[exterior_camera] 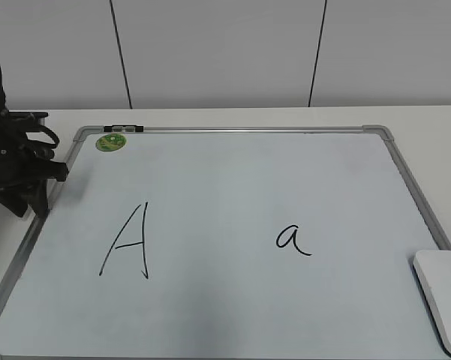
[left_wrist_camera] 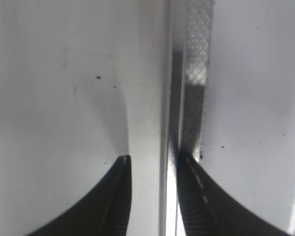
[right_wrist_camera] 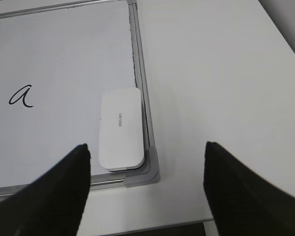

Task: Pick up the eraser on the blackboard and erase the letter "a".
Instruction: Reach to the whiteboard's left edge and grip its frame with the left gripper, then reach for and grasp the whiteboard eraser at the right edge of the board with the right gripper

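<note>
one large pale whiteboard with a thin grey metal frame (exterior_camera: 394, 161), one white rounded plastic eraser (right_wrist_camera: 120, 129), one small round green magnet (exterior_camera: 110, 142), two handwritten black marker letters, a capital "A" (exterior_camera: 127, 241) and a lowercase "a" (exterior_camera: 293, 239), and two black grippers, left (left_wrist_camera: 149, 162) and right (right_wrist_camera: 147, 152).

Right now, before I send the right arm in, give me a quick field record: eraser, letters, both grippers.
eraser: lying flat in the board's near right corner, untouched
letter a: intact, right half of board
capital A: left half
magnet: far left corner
right gripper: jaws wide apart, empty, raised, back from eraser
left gripper: jaws apart, straddling the left frame edge
</note>
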`<move>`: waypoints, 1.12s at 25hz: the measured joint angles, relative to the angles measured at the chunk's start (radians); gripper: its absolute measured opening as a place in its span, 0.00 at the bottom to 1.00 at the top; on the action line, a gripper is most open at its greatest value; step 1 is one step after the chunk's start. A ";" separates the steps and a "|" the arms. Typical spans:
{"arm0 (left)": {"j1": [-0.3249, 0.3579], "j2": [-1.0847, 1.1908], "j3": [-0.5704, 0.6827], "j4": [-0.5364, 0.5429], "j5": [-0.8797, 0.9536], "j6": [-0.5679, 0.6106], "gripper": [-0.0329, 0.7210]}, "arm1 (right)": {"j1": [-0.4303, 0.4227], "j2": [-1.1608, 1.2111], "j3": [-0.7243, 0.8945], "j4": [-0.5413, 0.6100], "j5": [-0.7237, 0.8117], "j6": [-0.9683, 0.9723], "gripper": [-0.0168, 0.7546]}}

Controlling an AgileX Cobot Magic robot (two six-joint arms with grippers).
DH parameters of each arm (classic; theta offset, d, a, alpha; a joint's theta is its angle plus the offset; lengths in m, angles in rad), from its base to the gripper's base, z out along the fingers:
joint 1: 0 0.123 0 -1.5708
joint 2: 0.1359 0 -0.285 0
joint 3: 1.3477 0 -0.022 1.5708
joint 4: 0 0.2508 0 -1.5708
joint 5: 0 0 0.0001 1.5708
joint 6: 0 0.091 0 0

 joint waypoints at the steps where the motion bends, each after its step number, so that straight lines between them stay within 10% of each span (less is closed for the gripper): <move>1: 0.004 0.005 -0.002 -0.011 0.000 0.000 0.36 | 0.000 0.000 0.000 0.000 0.000 0.000 0.71; 9: 0.007 0.011 -0.010 -0.030 0.003 0.000 0.34 | 0.000 0.000 0.000 0.000 0.000 0.000 0.71; 15: 0.007 0.011 -0.010 -0.045 0.004 0.002 0.09 | 0.000 0.000 0.000 0.000 0.000 0.000 0.71; 28: 0.007 0.011 -0.010 -0.046 0.006 0.004 0.08 | 0.000 0.173 -0.063 0.007 -0.041 0.000 0.71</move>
